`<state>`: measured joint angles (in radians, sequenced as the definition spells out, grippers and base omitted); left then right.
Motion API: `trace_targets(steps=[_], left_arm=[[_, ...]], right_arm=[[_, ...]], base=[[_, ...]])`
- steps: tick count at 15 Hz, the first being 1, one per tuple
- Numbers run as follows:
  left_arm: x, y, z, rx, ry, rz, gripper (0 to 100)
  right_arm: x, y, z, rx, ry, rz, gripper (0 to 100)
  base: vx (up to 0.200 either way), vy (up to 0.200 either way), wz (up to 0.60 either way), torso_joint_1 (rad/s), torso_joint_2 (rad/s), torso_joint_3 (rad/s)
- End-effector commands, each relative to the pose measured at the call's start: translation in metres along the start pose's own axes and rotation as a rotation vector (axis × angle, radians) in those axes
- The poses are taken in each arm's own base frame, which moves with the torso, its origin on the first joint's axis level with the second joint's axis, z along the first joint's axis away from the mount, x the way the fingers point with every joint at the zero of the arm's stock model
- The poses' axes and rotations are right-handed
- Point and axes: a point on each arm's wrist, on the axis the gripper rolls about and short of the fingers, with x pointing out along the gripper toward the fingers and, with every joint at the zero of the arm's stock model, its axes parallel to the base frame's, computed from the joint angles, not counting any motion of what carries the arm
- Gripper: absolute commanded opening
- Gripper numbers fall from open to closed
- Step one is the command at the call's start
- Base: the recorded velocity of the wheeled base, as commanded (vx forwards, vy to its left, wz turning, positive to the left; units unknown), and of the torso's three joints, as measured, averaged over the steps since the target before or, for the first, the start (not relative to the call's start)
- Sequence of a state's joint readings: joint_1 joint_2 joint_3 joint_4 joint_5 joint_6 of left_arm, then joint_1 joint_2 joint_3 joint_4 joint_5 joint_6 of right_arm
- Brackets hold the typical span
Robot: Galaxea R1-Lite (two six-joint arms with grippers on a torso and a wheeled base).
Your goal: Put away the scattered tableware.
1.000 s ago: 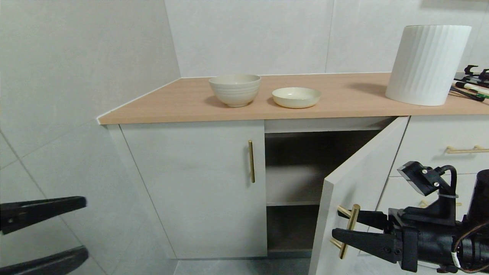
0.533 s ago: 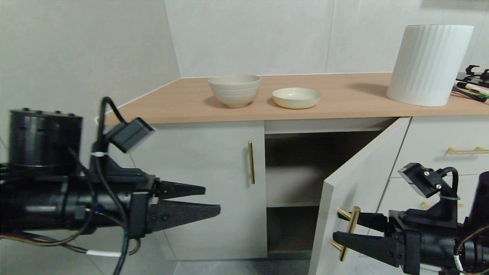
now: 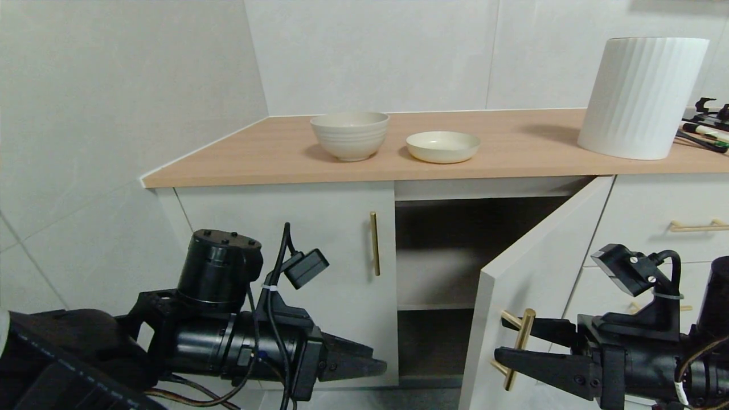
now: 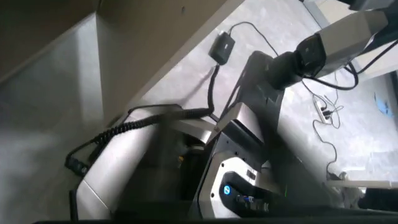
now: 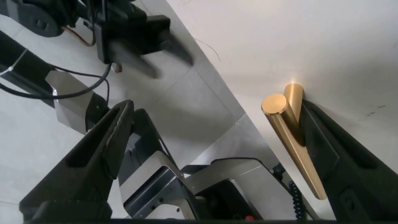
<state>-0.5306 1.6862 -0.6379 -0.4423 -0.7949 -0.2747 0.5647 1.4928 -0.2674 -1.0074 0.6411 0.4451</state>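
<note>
- Jaws of the right gripper point(image 3: 501, 340) stand apart, straddling the brass door handle point(image 3: 520, 341); left gripper point(image 3: 376, 364) jaws are half open, closing.
- Back straight off that handle without nudging the cabinet door point(image 3: 541, 245) shut.

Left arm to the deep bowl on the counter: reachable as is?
Probably yes. The left end effector hangs low before the closed cabinet door, below the countertop, so it must rise past that edge; the bowl stands clear on its left.

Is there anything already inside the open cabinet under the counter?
Inside the cabinet there is one pale shelf, bare where it shows, with dark space above and below it. The open door covers the right part of the interior, so that part cannot be checked.
</note>
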Motion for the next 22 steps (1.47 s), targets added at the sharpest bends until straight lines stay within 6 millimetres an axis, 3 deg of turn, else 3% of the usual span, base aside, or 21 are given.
trace_targets(steps=[1,4,6,8,10,15,19,22], left_arm=[[0.004,0.002,0.004,0.004,-0.006,-0.007,0],[0.037,0.002,0.019,-0.006,-0.059,-0.039,0],[0.069,0.003,0.026,-0.019,-0.107,-0.032,0],[0.111,0.012,0.021,0.019,-0.224,-0.056,0],[0.138,0.027,0.013,0.031,-0.319,-0.028,0],[0.143,0.018,0.019,0.054,-0.369,-0.009,0],[0.169,0.017,0.007,0.21,-0.421,0.143,0],[0.165,0.008,0.01,0.226,-0.442,0.126,0]], right_arm=[[0.001,-0.002,-0.001,0.006,0.007,-0.008,100],[0.001,-0.002,-0.001,0.005,0.006,-0.008,100],[0.0,-0.001,0.0,-0.001,0.001,-0.006,100],[0.0,-0.001,-0.002,0.002,0.004,-0.009,100],[0.001,-0.002,-0.003,0.006,0.011,-0.01,100],[0.0,-0.002,-0.004,0.007,0.015,-0.012,100],[0.0,-0.003,-0.005,0.004,0.013,-0.02,100],[-0.004,-0.007,-0.017,-0.097,0.044,-0.063,100]], base=[[0.0,0.0,0.0,0.0,0.0,0.0],[0.0,0.0,0.0,0.0,0.0,0.0],[0.0,0.0,0.0,0.0,0.0,0.0],[0.0,0.0,0.0,0.0,0.0,0.0],[0.0,0.0,0.0,0.0,0.0,0.0],[0.0,0.0,0.0,0.0,0.0,0.0],[0.0,0.0,0.0,0.0,0.0,0.0],[0.0,0.0,0.0,0.0,0.0,0.0]])
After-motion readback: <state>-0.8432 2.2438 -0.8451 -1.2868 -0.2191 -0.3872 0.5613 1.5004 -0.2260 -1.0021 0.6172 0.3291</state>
